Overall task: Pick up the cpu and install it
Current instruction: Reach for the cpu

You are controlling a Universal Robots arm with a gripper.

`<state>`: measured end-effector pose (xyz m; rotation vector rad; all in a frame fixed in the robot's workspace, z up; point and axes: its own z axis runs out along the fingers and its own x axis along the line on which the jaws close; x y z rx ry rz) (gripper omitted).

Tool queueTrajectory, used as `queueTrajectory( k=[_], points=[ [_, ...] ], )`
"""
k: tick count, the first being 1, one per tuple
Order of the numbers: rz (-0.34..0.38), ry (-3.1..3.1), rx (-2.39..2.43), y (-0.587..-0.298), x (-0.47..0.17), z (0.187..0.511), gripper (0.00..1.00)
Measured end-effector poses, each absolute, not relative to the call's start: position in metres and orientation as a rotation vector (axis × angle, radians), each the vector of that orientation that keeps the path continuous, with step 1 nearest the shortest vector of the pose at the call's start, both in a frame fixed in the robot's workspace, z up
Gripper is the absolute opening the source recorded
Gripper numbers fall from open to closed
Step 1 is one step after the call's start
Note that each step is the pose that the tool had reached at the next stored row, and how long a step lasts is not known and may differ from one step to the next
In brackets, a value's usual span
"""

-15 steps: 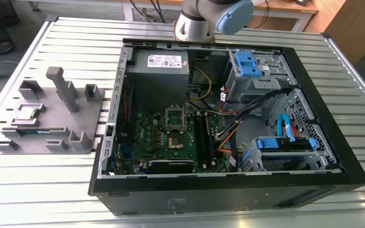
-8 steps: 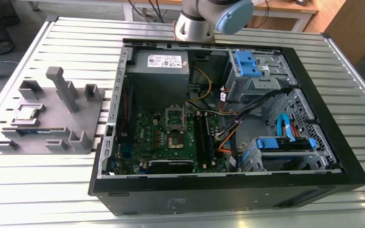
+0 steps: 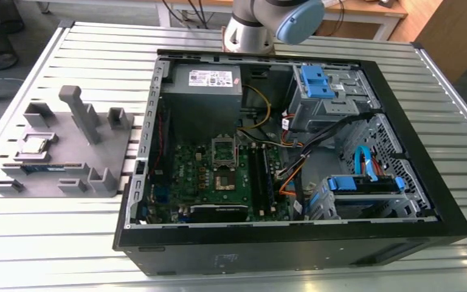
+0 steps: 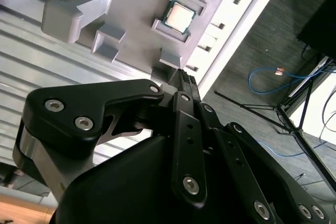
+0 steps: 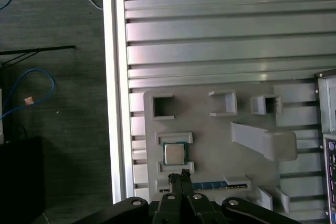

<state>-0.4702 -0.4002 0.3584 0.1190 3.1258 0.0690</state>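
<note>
The cpu (image 3: 34, 145) is a small silvery square chip lying flat in a framed pocket of the grey holder block (image 3: 95, 146) on the exterior view's left. Both wrist views show the cpu (image 4: 180, 15) (image 5: 174, 153) from above, just beyond my gripper's black fingertips. My gripper (image 5: 181, 173) (image 4: 184, 75) hangs well above the holder, shut with its fingers pressed together and nothing between them. The open socket (image 3: 225, 163) sits on the green motherboard inside the computer case. The arm's base (image 3: 270, 24) stands behind the case.
The open black computer case (image 3: 428, 182) lies on the slatted metal table (image 3: 39, 243), with blue drive brackets and cables inside. A dark memory stick with a blue label (image 5: 212, 185) lies in the holder beside the cpu. A tall grey post rises from the holder.
</note>
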Motion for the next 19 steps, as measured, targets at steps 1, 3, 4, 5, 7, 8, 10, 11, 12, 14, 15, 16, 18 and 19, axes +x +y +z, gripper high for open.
queueTrajectory(
  k=[1, 3, 4, 5, 7, 8, 10, 11, 12, 14, 15, 16, 18, 19],
  points=[
    [0.069, 3.127, 0.119, -0.400, -0.470, 0.357, 0.11],
    [0.069, 3.128, 0.119, -0.400, -0.470, 0.355, 0.11],
    [0.069, 3.129, 0.119, -0.400, -0.470, 0.353, 0.11],
    [0.069, 3.131, 0.119, -0.400, -0.470, 0.352, 0.11],
    [0.069, 3.133, 0.120, -0.400, -0.470, 0.348, 0.11],
    [0.069, 3.134, 0.120, -0.400, -0.470, 0.346, 0.11],
    [0.069, 3.137, 0.120, -0.400, -0.470, 0.343, 0.11],
    [0.069, 3.138, 0.120, -0.400, -0.470, 0.342, 0.11],
    [0.069, 3.139, 0.120, -0.400, -0.470, 0.341, 0.11],
    [0.068, 3.141, 0.120, -0.400, -0.470, 0.338, 0.11],
    [0.068, 3.141, 0.120, -0.400, -0.470, 0.337, 0.11],
    [0.068, 3.142, 0.120, -0.400, -0.470, 0.336, 0.11],
    [0.068, 3.144, 0.120, -0.400, -0.470, 0.334, 0.11],
    [0.068, 3.144, 0.120, -0.400, -0.470, 0.334, 0.11]
  ],
)
